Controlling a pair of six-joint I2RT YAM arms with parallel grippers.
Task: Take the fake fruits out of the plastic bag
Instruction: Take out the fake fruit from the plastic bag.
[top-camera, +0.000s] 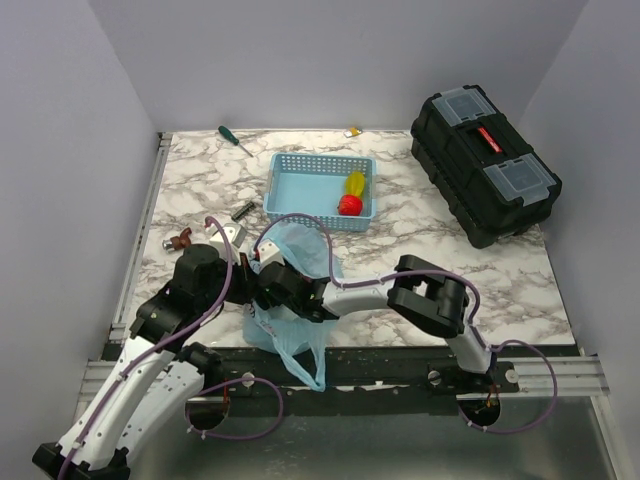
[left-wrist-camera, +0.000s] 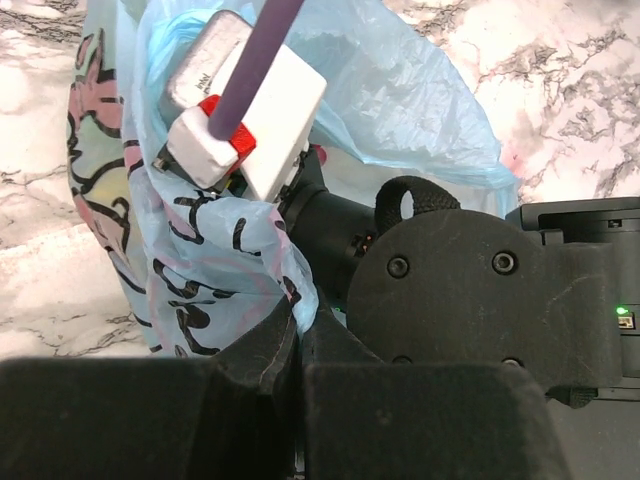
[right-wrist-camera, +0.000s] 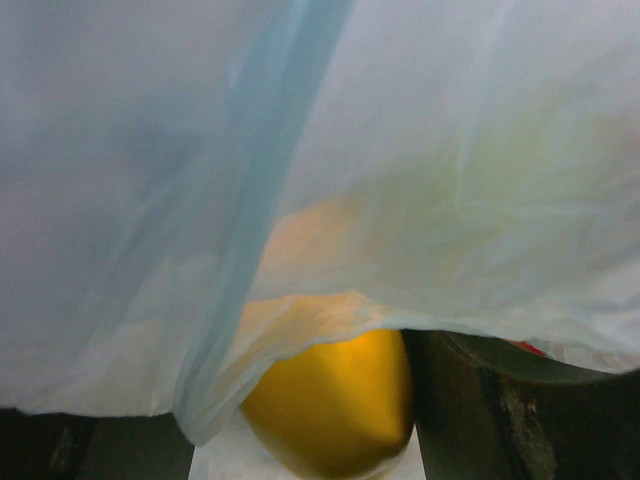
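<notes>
At the near edge of the marble table (top-camera: 500, 280), at 6 o'clock in the overhead view, the plastic bag (top-camera: 300, 345) sits crumpled, its lower end drooping over the front rail. The left gripper (left-wrist-camera: 295, 345), coming in from 8 o'clock, has its jaws pressed together on a fold of the bag's printed film. Pink and black cartoon lines show beside the fingers.

The right arm lies across the table from 4 o'clock, and the right gripper (right-wrist-camera: 260, 435) is buried in the bag's mouth. In its wrist view, pale blue film hangs over most of the scene. Its jaws stand wide apart, and a yellow fruit (right-wrist-camera: 330, 415) lies between them. The fruit rests against the right-hand finger (right-wrist-camera: 490, 420) and clear of the other, so nothing is gripped.

Beyond the bag, toward 12 o'clock at mid-table, a light-blue basket (top-camera: 300, 175) holds a second yellow fruit (top-camera: 354, 183). A red fruit (top-camera: 349, 205) sits just beside it on the near side.

At 2 o'clock, a black toolbox (top-camera: 485, 165) with clear lid compartments and a red latch sits askew near the right edge. At the far edge, around 11 o'clock, a green-handled screwdriver (top-camera: 235, 138) lies on the marble, its tip close to the basket's far left corner.
</notes>
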